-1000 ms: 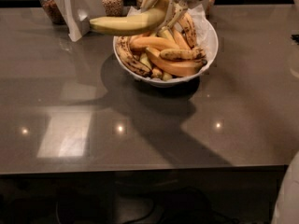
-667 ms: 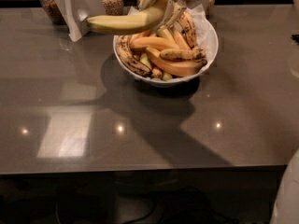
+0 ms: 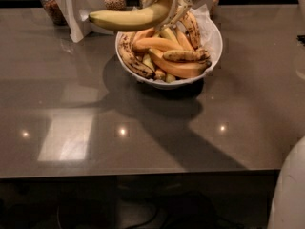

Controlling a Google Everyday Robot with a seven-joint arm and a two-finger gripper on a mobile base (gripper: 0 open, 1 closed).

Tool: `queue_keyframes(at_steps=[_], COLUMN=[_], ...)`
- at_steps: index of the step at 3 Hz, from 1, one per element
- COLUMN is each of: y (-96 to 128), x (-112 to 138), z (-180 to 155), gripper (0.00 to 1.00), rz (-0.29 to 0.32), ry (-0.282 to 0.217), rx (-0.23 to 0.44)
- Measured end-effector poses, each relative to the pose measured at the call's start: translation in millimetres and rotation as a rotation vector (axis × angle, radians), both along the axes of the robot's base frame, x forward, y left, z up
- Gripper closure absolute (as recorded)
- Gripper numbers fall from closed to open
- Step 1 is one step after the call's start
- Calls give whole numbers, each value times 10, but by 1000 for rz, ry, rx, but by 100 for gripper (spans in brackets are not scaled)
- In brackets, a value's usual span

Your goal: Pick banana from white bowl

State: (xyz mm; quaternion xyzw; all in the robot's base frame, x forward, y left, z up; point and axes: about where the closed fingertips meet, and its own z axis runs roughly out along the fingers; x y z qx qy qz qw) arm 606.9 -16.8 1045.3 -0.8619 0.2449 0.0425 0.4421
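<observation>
The white bowl (image 3: 213, 44) stands on the grey table at the back centre, full of ripe orange-yellow and brown-spotted bananas. The long pale greenish-yellow banana (image 3: 126, 19) hangs level in the air above the bowl's left rim, its free end pointing left. My gripper (image 3: 167, 6) comes down from the top edge and is shut on the banana's right end, above the bowl.
A white card stand (image 3: 76, 11) and two glass jars (image 3: 50, 4) with brown contents stand at the back left of the table (image 3: 143, 132). A white rounded part of the robot (image 3: 290, 190) shows at the lower right.
The banana has risen slightly and sits a little higher over the bowl's left rim. The bowl and the other bananas have not moved.
</observation>
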Motion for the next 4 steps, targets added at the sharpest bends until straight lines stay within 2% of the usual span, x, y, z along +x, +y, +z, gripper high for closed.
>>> queue_keyframes(at_steps=[2,3,4], y=[143,201,124], x=[108,189,205], z=[-59,-206,-270], gripper=[100,100,100], rz=[48,54,4], ry=[24,61,79], rx=[44,51,20])
